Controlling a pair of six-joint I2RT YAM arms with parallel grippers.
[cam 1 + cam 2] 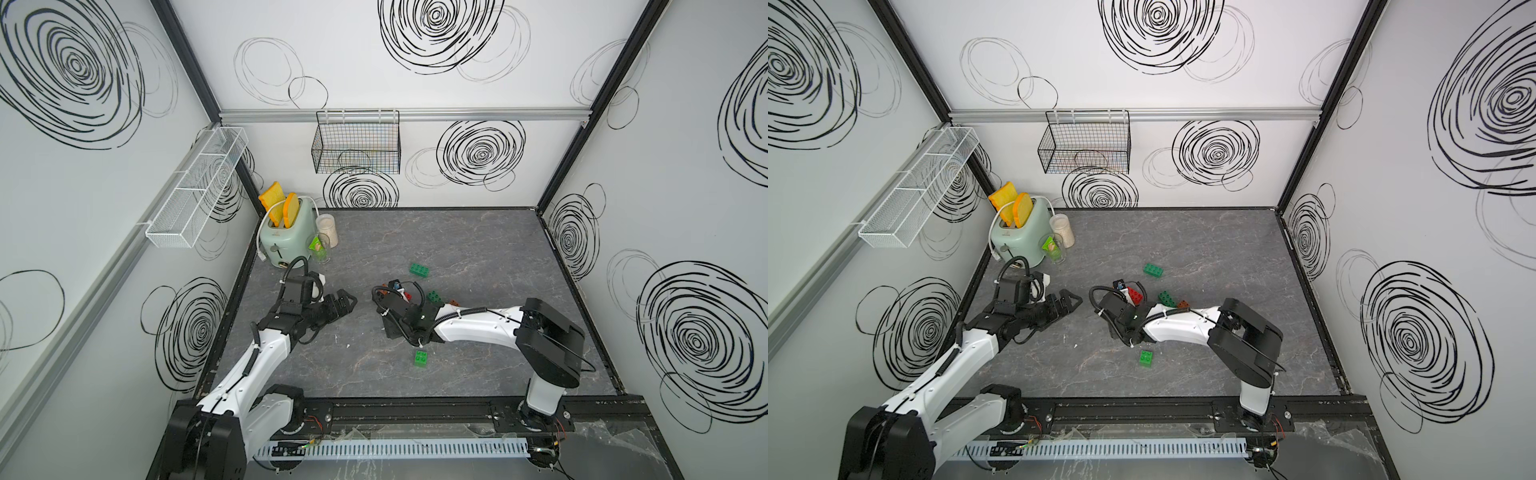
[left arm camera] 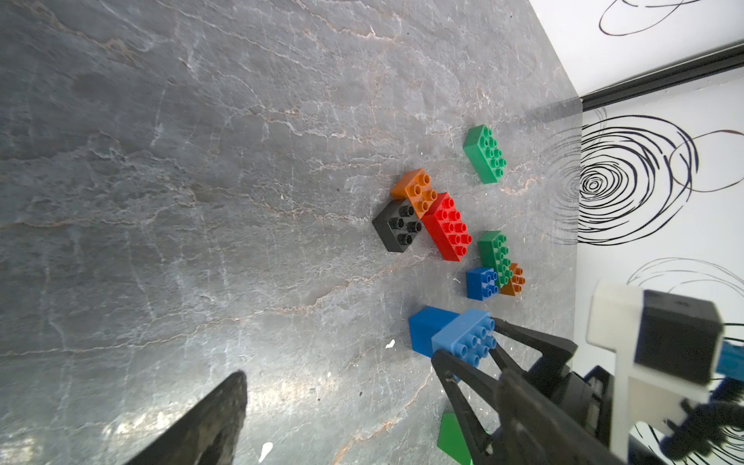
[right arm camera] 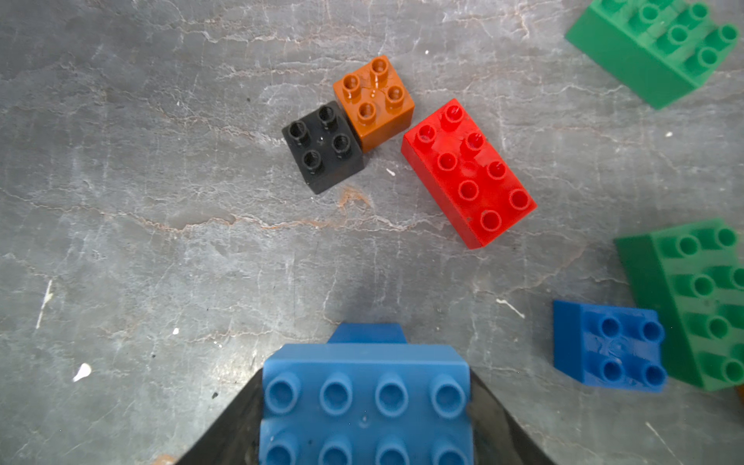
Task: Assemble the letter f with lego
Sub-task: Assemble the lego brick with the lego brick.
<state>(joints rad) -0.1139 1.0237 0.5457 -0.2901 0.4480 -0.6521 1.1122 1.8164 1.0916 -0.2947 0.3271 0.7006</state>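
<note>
Grey tabletop (image 1: 457, 249); right tool (image 2: 469, 338) pinches light-blue brick (image 3: 364, 402) lengthwise, seemingly; left tool (image 1: 347, 301) spread.

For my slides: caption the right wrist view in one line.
Right gripper holding a light blue brick, with a black brick, orange brick and red brick ahead on the grey table.

From above, the right arm's wrist (image 1: 1120, 311) covers most of the brick cluster (image 1: 1135, 295). Its wrist view cuts off the light blue brick (image 3: 364, 402), which hides nearly all of a darker blue brick (image 3: 368, 333); an oblong green brick (image 3: 692, 306) is cropped and slightly blurred.
</note>
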